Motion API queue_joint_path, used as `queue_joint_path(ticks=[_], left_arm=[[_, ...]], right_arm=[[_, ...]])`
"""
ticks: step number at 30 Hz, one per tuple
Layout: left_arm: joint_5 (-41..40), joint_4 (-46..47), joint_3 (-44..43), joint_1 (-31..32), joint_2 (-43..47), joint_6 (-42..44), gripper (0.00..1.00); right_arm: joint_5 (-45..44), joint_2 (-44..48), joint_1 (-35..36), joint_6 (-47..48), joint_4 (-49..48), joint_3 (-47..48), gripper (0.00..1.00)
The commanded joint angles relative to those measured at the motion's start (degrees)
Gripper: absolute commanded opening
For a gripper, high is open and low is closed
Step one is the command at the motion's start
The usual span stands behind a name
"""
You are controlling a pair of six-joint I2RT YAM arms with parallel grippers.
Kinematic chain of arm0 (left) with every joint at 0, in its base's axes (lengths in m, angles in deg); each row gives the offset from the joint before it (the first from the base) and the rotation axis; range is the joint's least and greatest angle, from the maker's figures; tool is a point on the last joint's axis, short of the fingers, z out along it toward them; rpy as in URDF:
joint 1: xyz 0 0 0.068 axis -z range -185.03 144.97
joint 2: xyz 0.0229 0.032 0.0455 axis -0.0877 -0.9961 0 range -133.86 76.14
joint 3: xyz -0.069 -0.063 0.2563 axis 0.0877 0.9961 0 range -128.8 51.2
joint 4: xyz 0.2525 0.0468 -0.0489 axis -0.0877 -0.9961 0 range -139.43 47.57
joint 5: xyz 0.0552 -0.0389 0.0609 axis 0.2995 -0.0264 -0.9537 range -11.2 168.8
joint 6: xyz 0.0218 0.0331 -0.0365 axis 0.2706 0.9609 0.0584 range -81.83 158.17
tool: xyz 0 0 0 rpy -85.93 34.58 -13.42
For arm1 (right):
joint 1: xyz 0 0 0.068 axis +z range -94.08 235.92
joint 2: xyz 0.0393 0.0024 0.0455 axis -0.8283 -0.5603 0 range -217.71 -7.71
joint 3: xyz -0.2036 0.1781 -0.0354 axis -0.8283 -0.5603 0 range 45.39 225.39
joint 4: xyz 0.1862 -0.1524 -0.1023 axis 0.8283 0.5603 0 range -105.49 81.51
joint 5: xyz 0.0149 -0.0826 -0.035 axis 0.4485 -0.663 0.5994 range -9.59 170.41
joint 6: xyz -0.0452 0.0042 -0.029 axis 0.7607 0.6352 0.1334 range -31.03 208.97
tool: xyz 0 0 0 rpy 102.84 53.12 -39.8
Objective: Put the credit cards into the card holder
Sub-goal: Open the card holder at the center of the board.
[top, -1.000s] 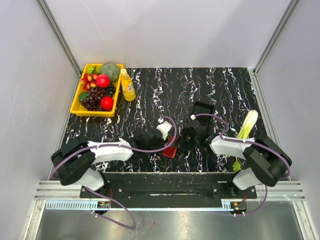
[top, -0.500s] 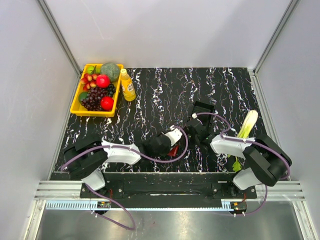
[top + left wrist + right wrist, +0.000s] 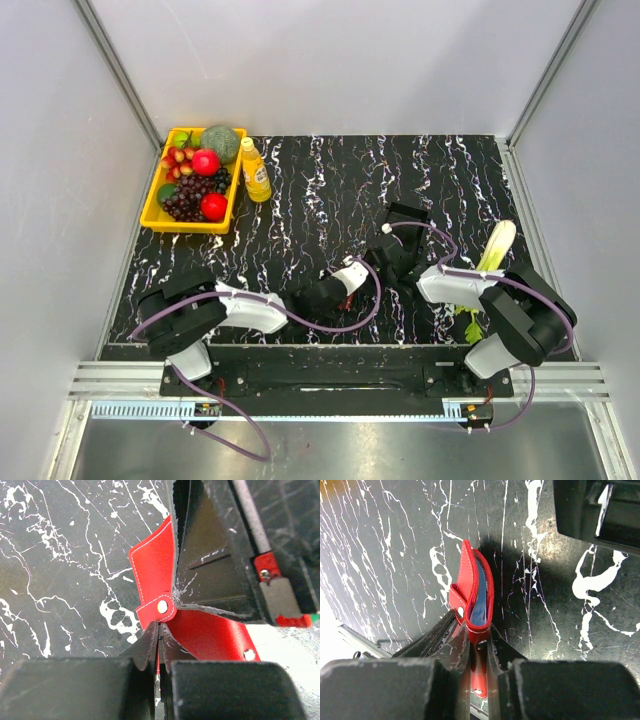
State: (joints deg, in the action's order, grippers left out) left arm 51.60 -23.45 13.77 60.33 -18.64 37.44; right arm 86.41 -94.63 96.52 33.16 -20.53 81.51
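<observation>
The card holder is a red wallet held on edge between both grippers. In the right wrist view a pale grey-blue credit card sits inside its pocket. My right gripper is shut on the holder's lower edge and snap strap. In the left wrist view my left gripper is shut on a thin red flap of the card holder, with the right gripper's black finger pressed against it. In the top view the left gripper and right gripper meet near the table's front middle and hide most of the holder.
A black box-like tray lies just behind the right gripper and also shows in the right wrist view. A yellow tray of fruit and an orange bottle stand at the back left. A leek lies at the right.
My left gripper has swung right, up to the right gripper, and closed on the holder's flap. The right gripper has drawn slightly back with the holder.
</observation>
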Motion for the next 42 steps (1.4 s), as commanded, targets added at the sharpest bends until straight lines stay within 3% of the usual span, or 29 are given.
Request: queue_joint_path(ticks=[1,6,12,23,25,28,31,35,42], left_arm=[[1.5,9.4,-0.4,0.2,-0.2,-2.8,0.00],[3.0,13.2,2.8,-2.1,2.4,-8.0,0.00],[9.6,15.0,5.6,-9.6,6.0,-16.2,0.00],[16.5,15.2,6.0,-13.7,5.8,-19.7,0.00],[16.4,14.3,7.5,-13.7,8.7,-17.5,0.36],[17.2,10.8,9.4,-13.7,14.2,-14.6,0.60],[17.9,2.8,9.3,-13.2,18.3,-17.8,0.69],[22.0,-4.5,7.3,-13.2,18.4,-22.3,0.64],[24.2,-4.7,4.3,-10.3,12.3,-22.0,0.53]], right_arm=[[8.9,-0.9,1.9,0.4,-1.4,1.4,0.00],[8.5,0.0,2.0,0.4,-0.9,0.9,0.00],[9.1,0.3,1.9,0.8,-1.0,0.4,0.00],[8.6,0.4,2.1,1.1,-0.9,0.4,0.00],[7.2,0.2,2.1,0.9,0.5,1.2,0.00],[6.0,-0.4,2.1,0.8,0.9,2.1,0.00],[5.3,-1.1,2.1,0.7,1.9,2.9,0.00],[5.7,-1.7,2.1,0.5,1.7,3.0,0.00],[5.4,-0.3,2.1,-0.8,0.0,1.8,0.00]])
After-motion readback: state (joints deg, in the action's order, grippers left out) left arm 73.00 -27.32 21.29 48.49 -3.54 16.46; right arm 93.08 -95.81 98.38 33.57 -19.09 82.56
